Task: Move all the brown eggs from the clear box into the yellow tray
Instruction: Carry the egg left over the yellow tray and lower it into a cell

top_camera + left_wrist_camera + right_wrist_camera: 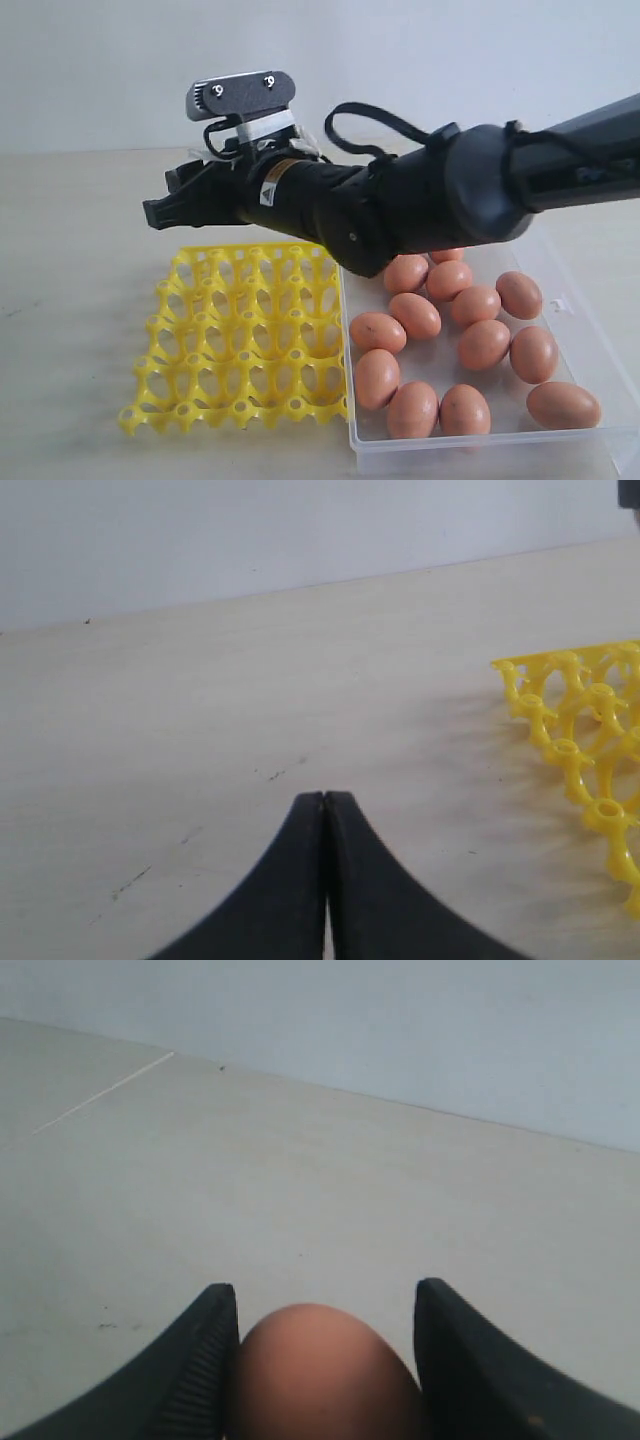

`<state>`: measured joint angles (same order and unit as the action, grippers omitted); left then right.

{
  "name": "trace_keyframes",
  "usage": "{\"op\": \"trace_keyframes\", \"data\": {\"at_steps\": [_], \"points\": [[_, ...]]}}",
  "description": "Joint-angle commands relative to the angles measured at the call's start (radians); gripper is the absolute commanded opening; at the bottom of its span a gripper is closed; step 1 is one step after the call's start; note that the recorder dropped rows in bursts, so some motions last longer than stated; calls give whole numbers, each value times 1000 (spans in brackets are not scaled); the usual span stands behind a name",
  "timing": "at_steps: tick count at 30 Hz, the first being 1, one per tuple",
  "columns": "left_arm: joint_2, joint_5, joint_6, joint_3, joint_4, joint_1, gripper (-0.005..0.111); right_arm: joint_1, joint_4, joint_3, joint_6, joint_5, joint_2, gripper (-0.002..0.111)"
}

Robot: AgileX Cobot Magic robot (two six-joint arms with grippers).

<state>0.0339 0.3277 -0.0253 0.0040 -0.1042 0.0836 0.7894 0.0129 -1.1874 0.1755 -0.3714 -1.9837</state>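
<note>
A pale table (pixel 80 200) sits in front of a plain light wall (pixel 100 60). On the table is the yellow tray (pixel 160 300), and the clear box (pixel 480 445) is right beside it, with their sides touching.

The right gripper (pixel 160 210) is up in the air at the end of a big black arm (pixel 470 190). The arm reaches across from the box side. In the right wrist view the right gripper (pixel 325 1290) has its two black fingers (pixel 205 1350) spread wide, and they pinch one brown egg (pixel 320 1370) between them. The egg touches both fingers. Only bare table shows past it.

From the outside camera, this gripper hangs near the back edge of the tray, at the end away from the box. I cannot tell if it is right over the tray or a bit behind it.

Many brown eggs (pixel 485 343) lie on their sides in the clear box, close together. The arm hides some of the back ones.

The left gripper (pixel 325 798) is up in the air over the table. Its fingers are pressed together with nothing between them. A corner of the yellow tray (pixel 580 730) sits off to one side of it, not touching.
</note>
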Motion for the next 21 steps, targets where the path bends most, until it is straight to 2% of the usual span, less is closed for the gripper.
{"op": "trace_keyframes", "data": {"at_steps": [1, 3, 6, 21], "points": [[2, -12, -4, -4, 7, 7, 0, 2, -217, -86, 204, -44, -94, 0], [2, -12, -4, -4, 7, 7, 0, 2, -319, -131, 285, -42, -138, 0], [2, -12, -4, -4, 7, 7, 0, 2, -365, -196, 368, -8, -192, 0], [2, -12, -4, -4, 7, 7, 0, -2, -394, -348, 376, 160, -307, 0]]}}
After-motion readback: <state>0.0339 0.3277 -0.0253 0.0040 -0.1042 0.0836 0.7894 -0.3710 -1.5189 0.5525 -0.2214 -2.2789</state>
